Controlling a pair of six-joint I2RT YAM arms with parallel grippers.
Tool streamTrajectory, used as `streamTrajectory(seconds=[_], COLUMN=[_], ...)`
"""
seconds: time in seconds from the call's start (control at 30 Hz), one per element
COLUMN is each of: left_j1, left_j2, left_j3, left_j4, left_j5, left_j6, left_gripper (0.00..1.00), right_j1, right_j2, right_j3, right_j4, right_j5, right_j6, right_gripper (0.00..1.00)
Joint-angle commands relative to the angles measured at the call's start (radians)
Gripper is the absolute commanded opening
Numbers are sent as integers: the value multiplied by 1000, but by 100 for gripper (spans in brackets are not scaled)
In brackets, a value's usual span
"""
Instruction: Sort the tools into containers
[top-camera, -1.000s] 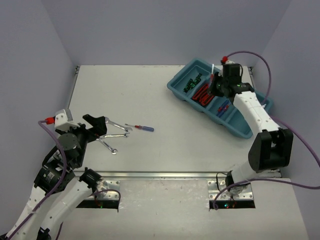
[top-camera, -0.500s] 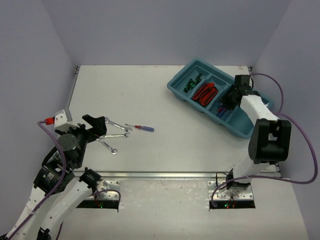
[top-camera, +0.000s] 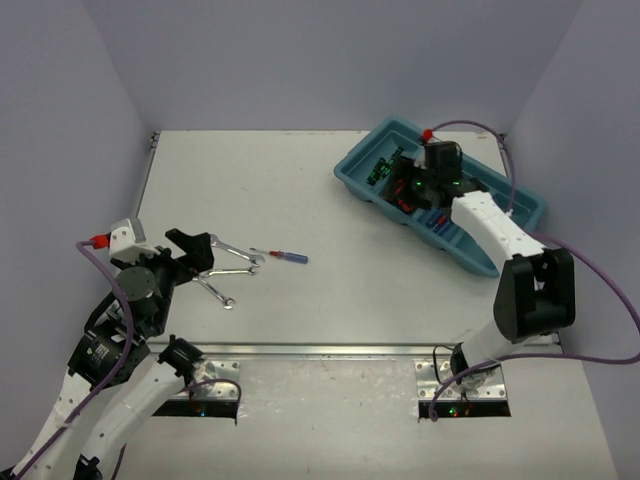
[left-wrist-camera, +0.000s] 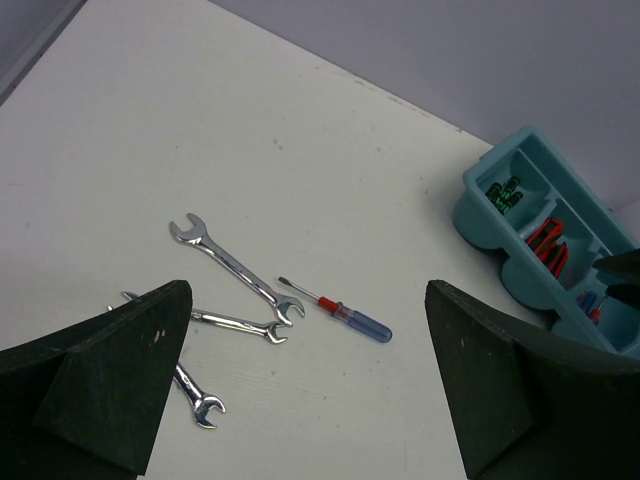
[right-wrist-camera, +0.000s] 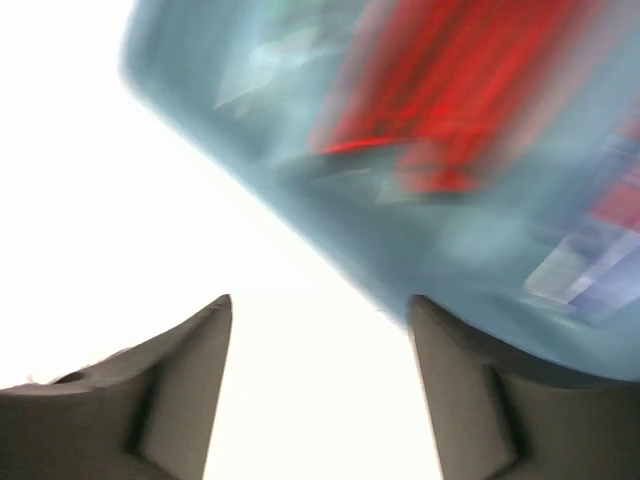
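Three silver wrenches (top-camera: 232, 262) and a blue-and-red screwdriver (top-camera: 284, 256) lie on the table in front of my left gripper (top-camera: 196, 250), which is wide open and holds nothing. In the left wrist view the wrenches (left-wrist-camera: 235, 270) and the screwdriver (left-wrist-camera: 340, 312) lie between and beyond the fingers (left-wrist-camera: 120, 350). The teal tray (top-camera: 350, 172) at the back right holds green screwdrivers (top-camera: 383, 168); red knives (left-wrist-camera: 548, 242) fill the compartment next to them. My right gripper (top-camera: 402, 192) hovers over the tray's near-left part, open and empty. Its wrist view is blurred, showing the tray wall (right-wrist-camera: 420, 240) and red knives (right-wrist-camera: 450, 90).
Purple-grey walls enclose the table on three sides. A metal rail (top-camera: 330, 350) runs along the near edge by the arm bases. The right arm's purple cable (top-camera: 600, 270) loops out to the right of the tray.
My right gripper has opened and swung from the tray's right-hand compartments to its near-left part. The left arm and the tools on the table have not moved.
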Motion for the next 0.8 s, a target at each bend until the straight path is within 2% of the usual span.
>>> streamTrajectory(seconds=[0.0,0.13,0.23,0.33,0.43,0.63,0.7,0.77], left_j1=[-2,-3,-2,-4,-3,-4,-4,-4], left_j2=[15,14,15,15,15,7,4,1], left_j3=[4,5,5,5,4,4,4,4], left_j4=[27,24,22,23,25,27,27,28], left_j5=[-20,-24,-27,-24,-22,-21,-21,-19], left_j6=[3,1,-2,-1,1,2,2,2], left_gripper=[100,100,100,100,100,100,100,100], right_j1=[257,510,606,658,687,721,722,722], right_j2=[20,175,308,417,508,636,658,672], right_j3=[114,243,355,426,513,579,579,578], right_j4=[44,-56,-142,-162,-205,-219,-213,-214], right_j5=[-221,-54,-16,50,53,92,112,112], right_j6=[-358,-561,-662,-716,-751,-781,-788,-792], right_gripper=[75,75,74,75,75,74,69,51])
